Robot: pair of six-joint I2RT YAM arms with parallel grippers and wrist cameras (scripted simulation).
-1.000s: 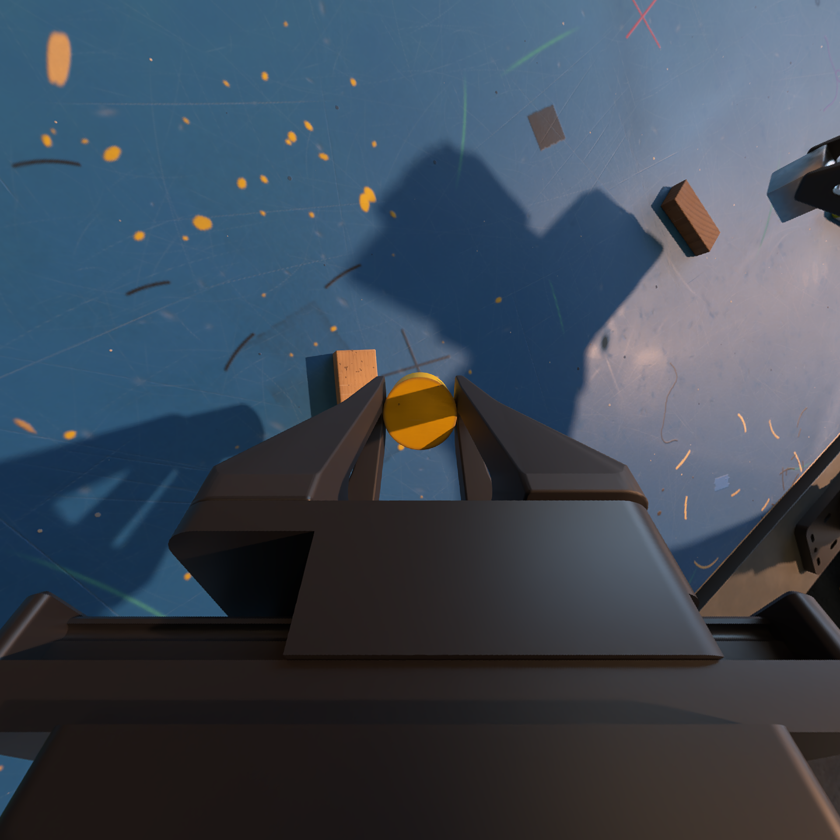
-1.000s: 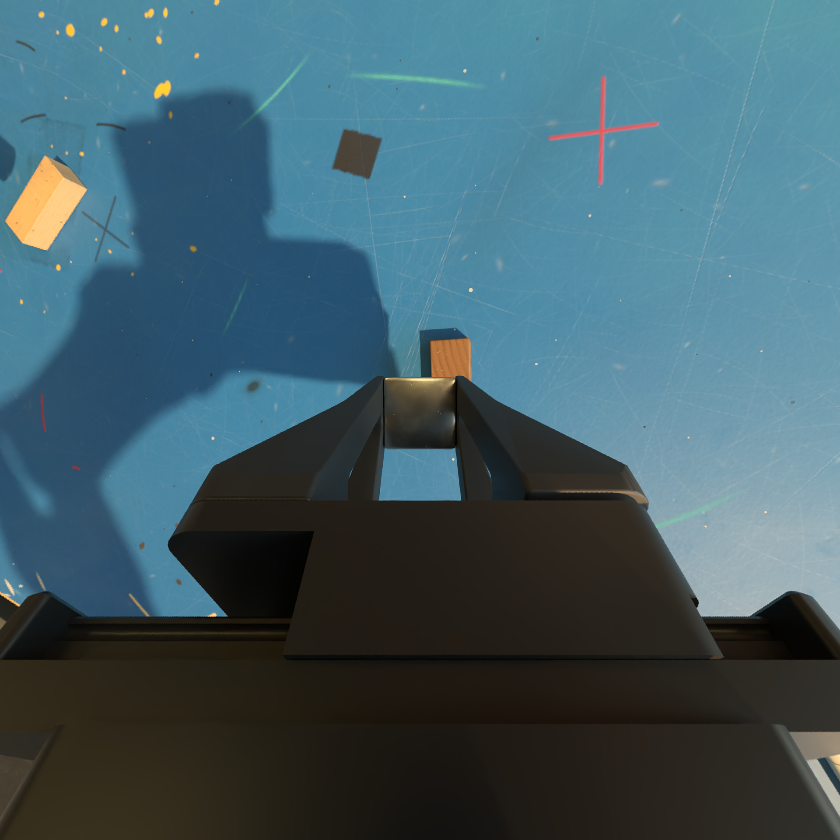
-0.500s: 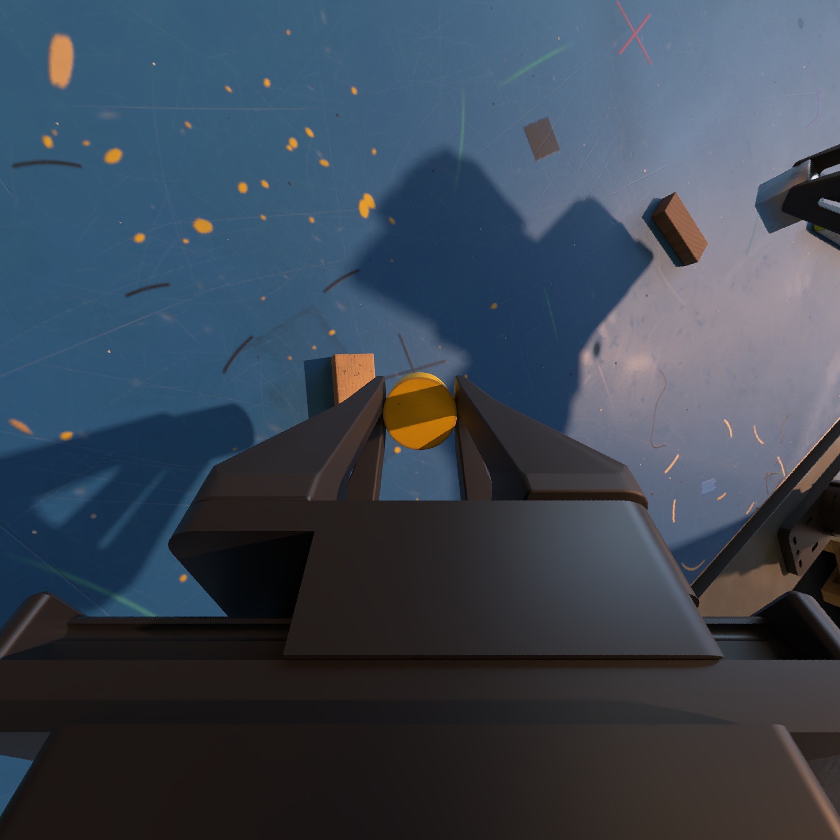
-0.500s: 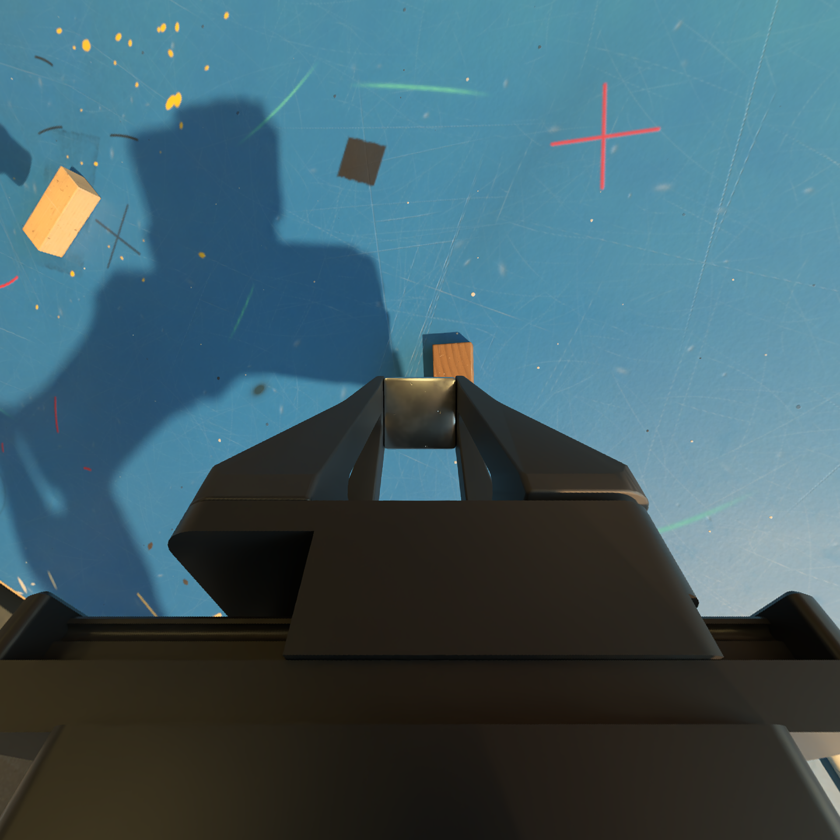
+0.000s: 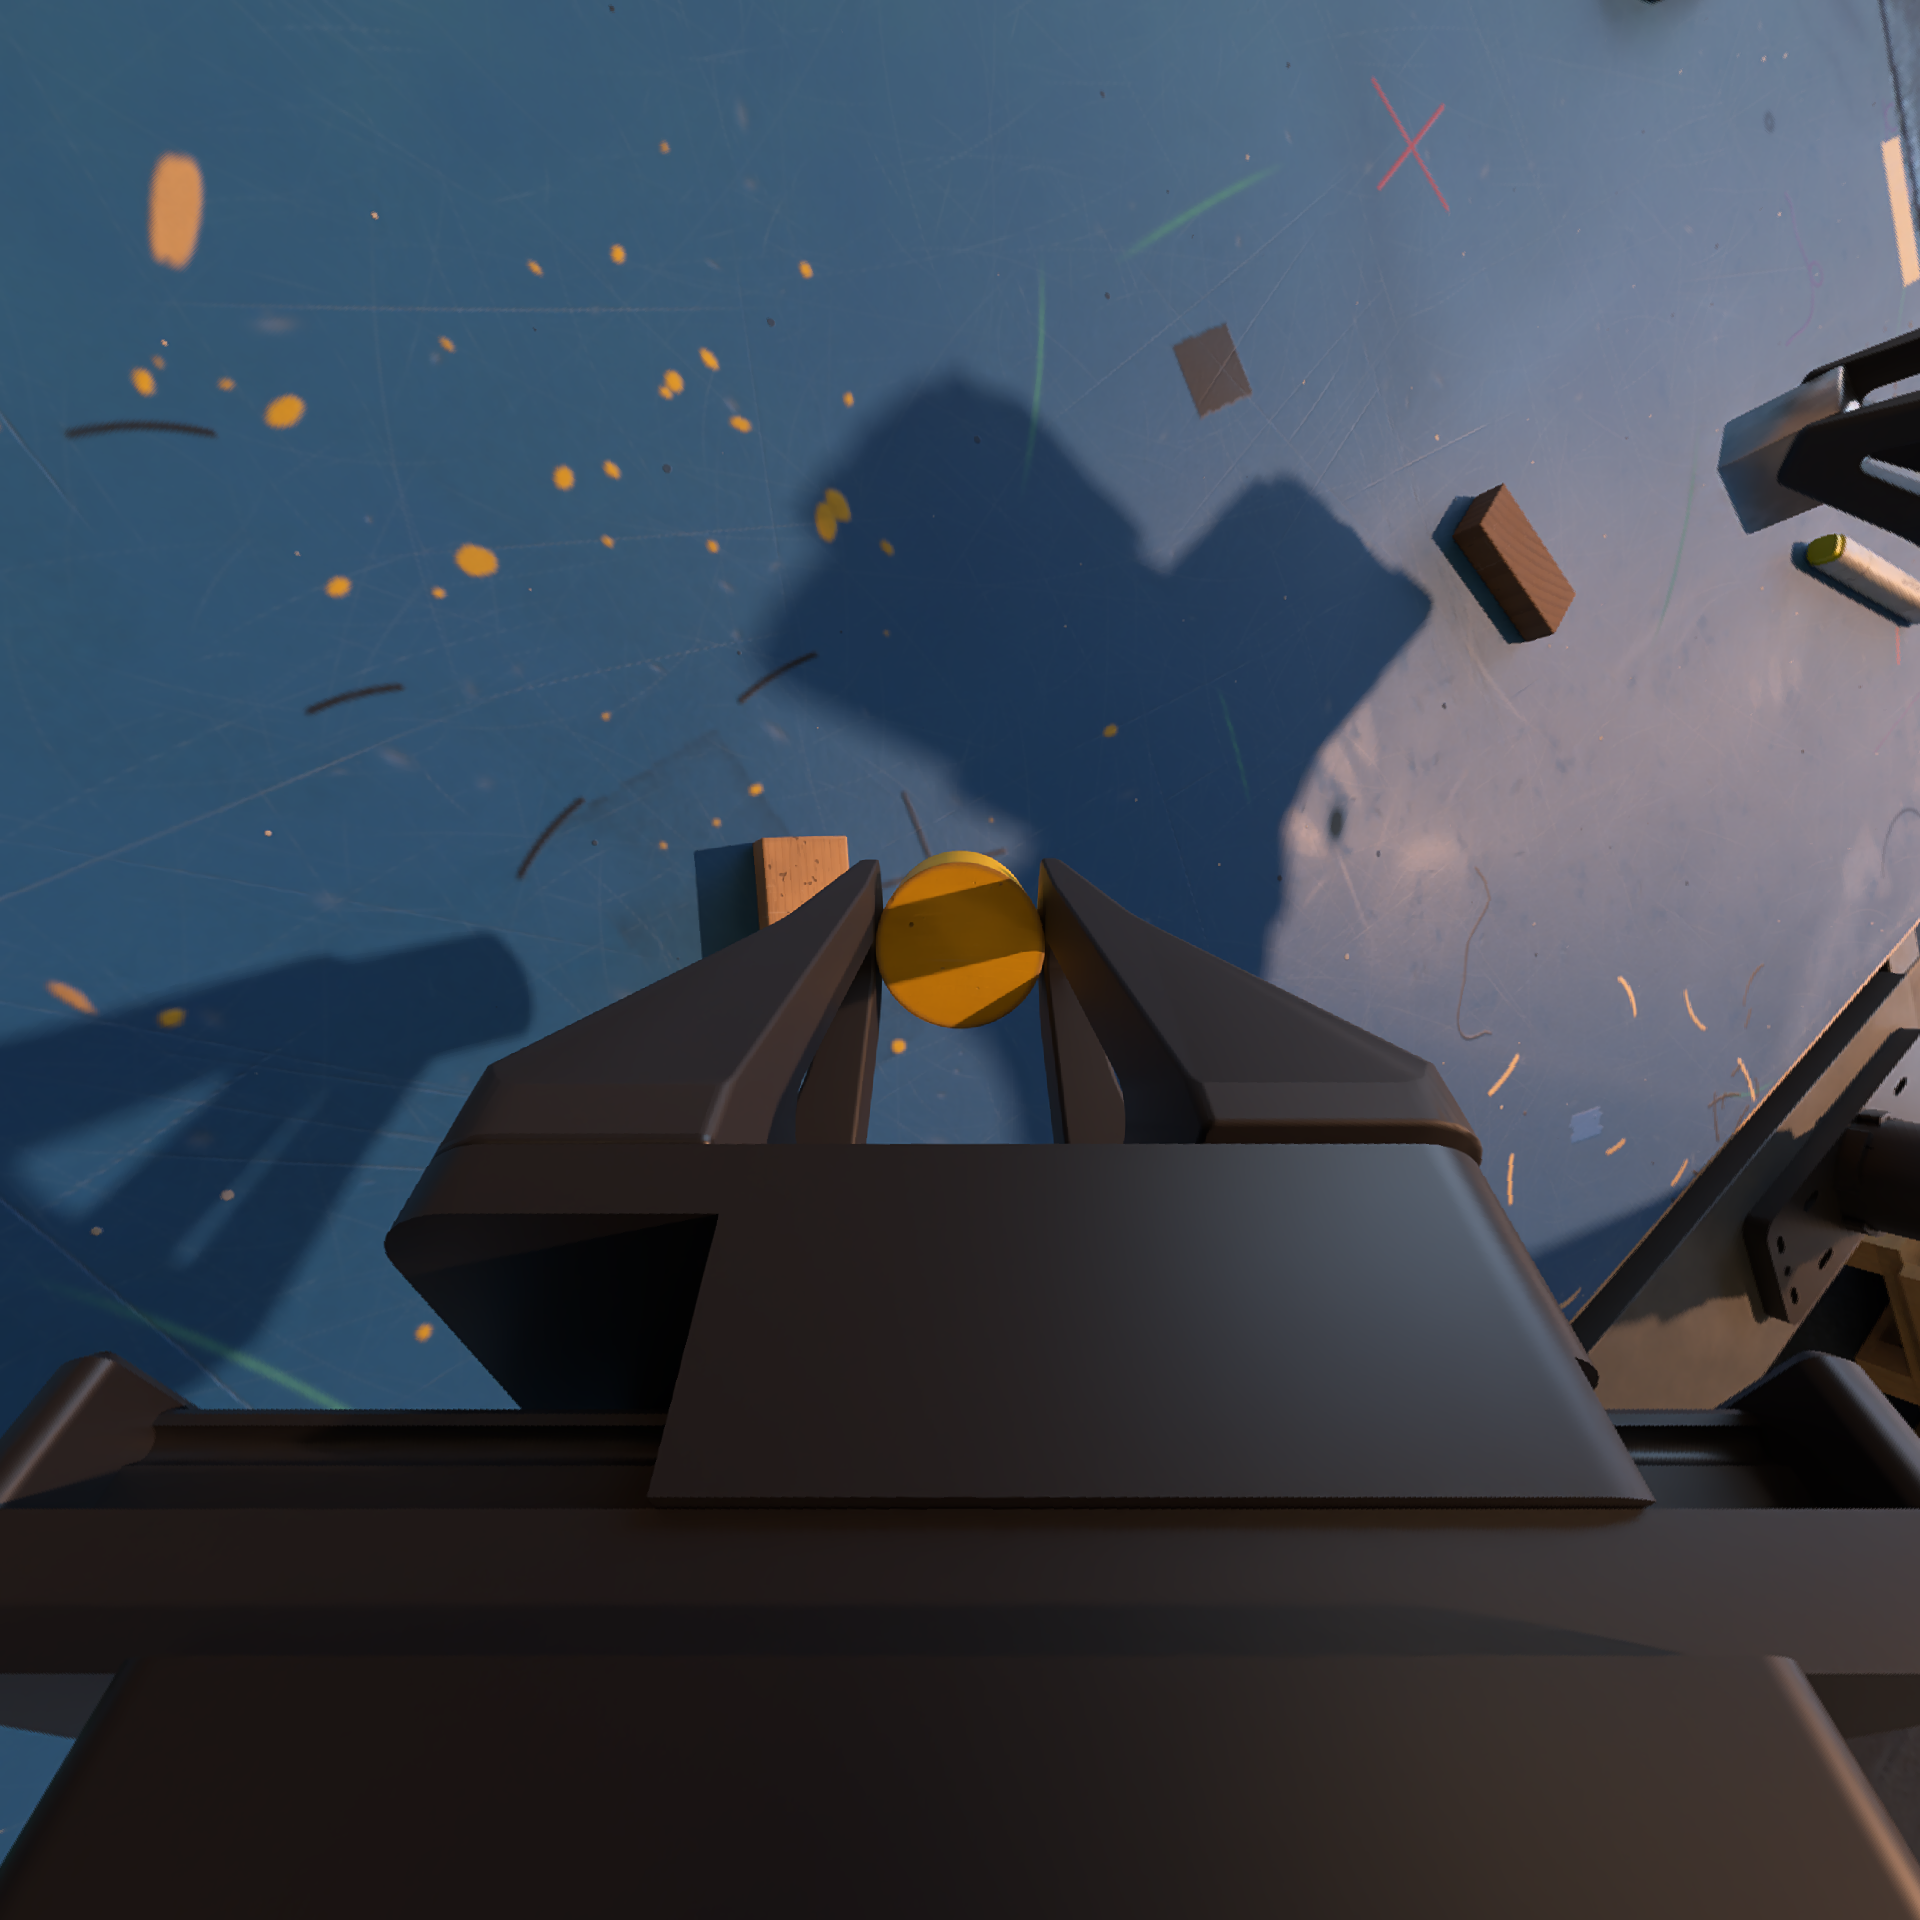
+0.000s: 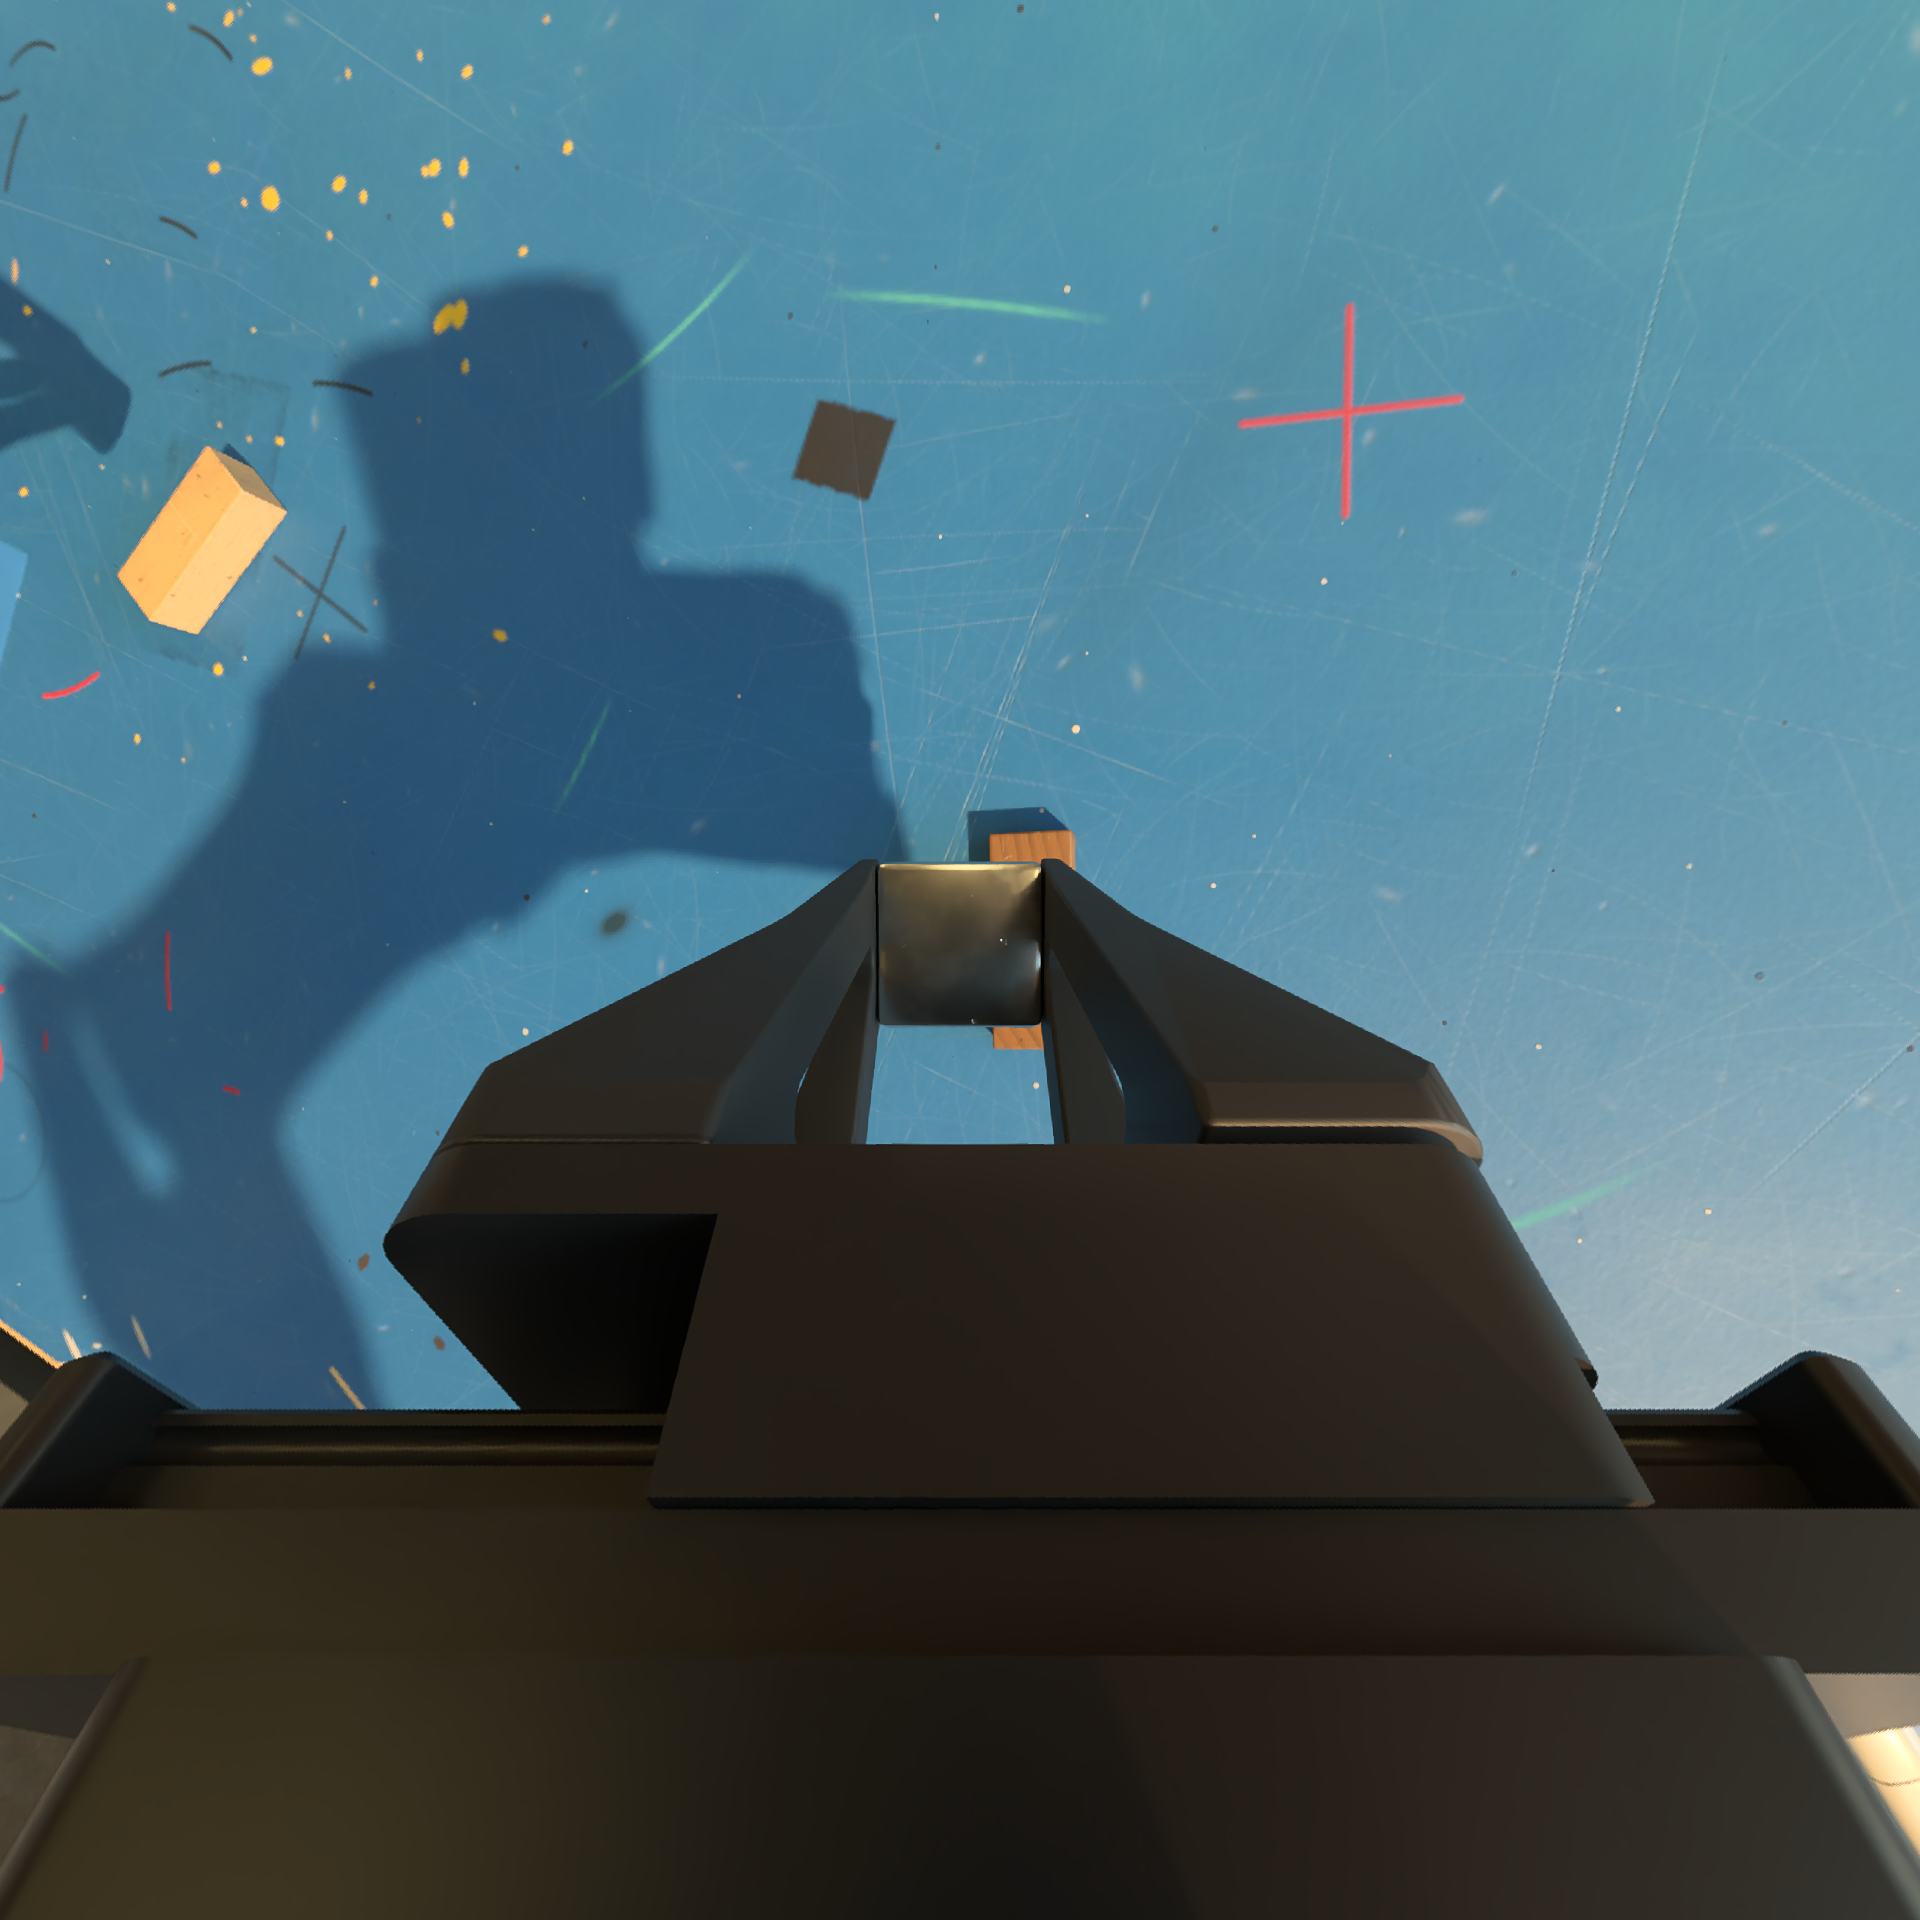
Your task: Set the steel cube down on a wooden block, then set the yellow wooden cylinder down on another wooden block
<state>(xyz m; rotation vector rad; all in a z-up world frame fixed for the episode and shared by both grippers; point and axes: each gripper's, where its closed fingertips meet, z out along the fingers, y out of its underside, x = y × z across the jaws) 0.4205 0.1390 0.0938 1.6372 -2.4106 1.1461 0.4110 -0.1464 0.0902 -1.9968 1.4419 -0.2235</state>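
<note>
My left gripper (image 5: 958, 904) is shut on the yellow wooden cylinder (image 5: 958, 940) and holds it above the blue table. A pale wooden block (image 5: 795, 873) lies just left of and below it, partly hidden by the left finger; it also shows in the right wrist view (image 6: 200, 540). My right gripper (image 6: 958, 904) is shut on the steel cube (image 6: 956, 940), held above a reddish wooden block (image 6: 1029, 844) that is mostly hidden behind the cube. That block also shows in the left wrist view (image 5: 1512, 561), beside the other gripper (image 5: 1818, 447).
A flat dark brown square patch (image 5: 1210, 369) lies on the table, also in the right wrist view (image 6: 844, 449). A small white tube with a yellow-green cap (image 5: 1860, 566) lies at the right edge. A red cross mark (image 6: 1349, 408) is painted on the table.
Both grippers have risen a little, so the table things look smaller. In the right wrist view the reddish block now appears lower, further behind the steel cube. Both grips are unchanged.
</note>
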